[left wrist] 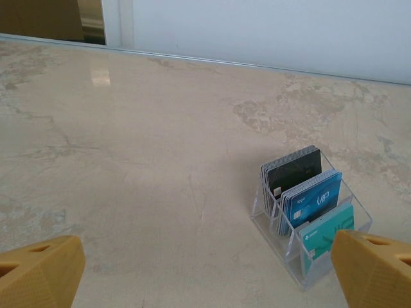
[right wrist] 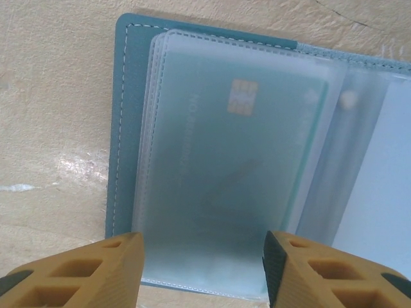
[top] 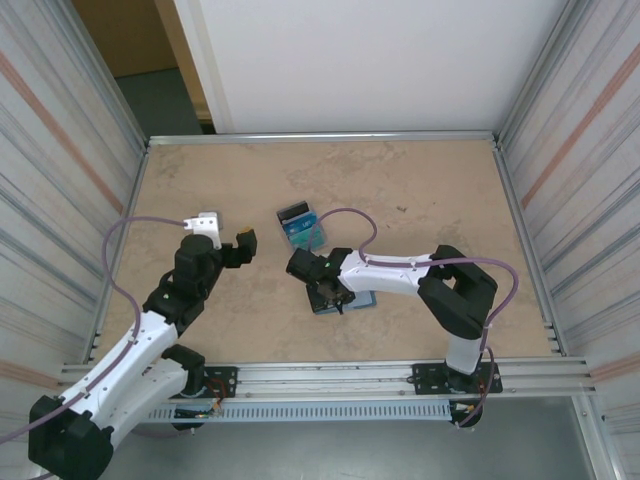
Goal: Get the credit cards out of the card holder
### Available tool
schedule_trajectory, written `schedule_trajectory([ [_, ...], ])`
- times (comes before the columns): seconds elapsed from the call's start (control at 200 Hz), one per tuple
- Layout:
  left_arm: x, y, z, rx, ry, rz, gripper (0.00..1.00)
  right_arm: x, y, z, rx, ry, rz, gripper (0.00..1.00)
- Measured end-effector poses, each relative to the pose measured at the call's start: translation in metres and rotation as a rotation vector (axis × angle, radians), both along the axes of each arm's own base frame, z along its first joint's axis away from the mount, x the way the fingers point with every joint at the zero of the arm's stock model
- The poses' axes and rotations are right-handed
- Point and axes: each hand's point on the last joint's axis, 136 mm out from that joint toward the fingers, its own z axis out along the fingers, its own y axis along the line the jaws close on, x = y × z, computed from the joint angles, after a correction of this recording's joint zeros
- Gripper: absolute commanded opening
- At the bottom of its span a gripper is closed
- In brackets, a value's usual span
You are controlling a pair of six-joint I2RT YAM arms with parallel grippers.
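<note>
Beige marbled worktop [top: 400, 190] sits inside corrugated metal walls [top: 60, 150], with a white panel [top: 360, 60] at the back. A little below and right of the top view's centre lies a small teal-blue bifold card holder [top: 365, 300], opened flat on the worktop. The right gripper [top: 325, 290] reaches over its left part.

In the right wrist view the card holder [right wrist: 122, 128] shows its teal stitched cover along the left edge and frosted clear plastic sleeves [right wrist: 192, 212] fanned across it. A teal-green credit card [right wrist: 257, 147] with a gold chip rests inside the top sleeve. The right gripper [right wrist: 202, 273] has its yellow fingers [right wrist: 83, 269] apart at the bottom of the frame, one on each side of the sleeves' lower edge, clamping nothing.

Just above the card holder in the top view, apart from it, stands a clear acrylic three-slot stand [left wrist: 361, 215]. It holds upright stacks of black, blue and teal-green cards [left wrist: 314, 202].

The left gripper [top: 240, 243] hangs at centre left of the top view, well apart from the stand. Its yellow fingers [left wrist: 38, 273] are spread wide at the bottom corners of the left wrist view, holding nothing.
</note>
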Motion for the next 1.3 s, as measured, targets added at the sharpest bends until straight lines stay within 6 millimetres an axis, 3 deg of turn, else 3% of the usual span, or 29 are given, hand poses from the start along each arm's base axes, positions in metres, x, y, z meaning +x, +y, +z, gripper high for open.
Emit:
schedule_trajectory([
  [0.411, 0.0009, -0.0008, -0.0037, 0.005, 0.012, -0.002, 0.98, -0.002, 0.0042, -0.0003, 0.02, 0.014, 0.004, 0.57],
  [1.303, -0.0013, 0.0, -0.0013, 0.003, 0.007, -0.003, 0.99, 0.0044, -0.0012, -0.0037, 0.192, 0.068, -0.057, 0.29],
])
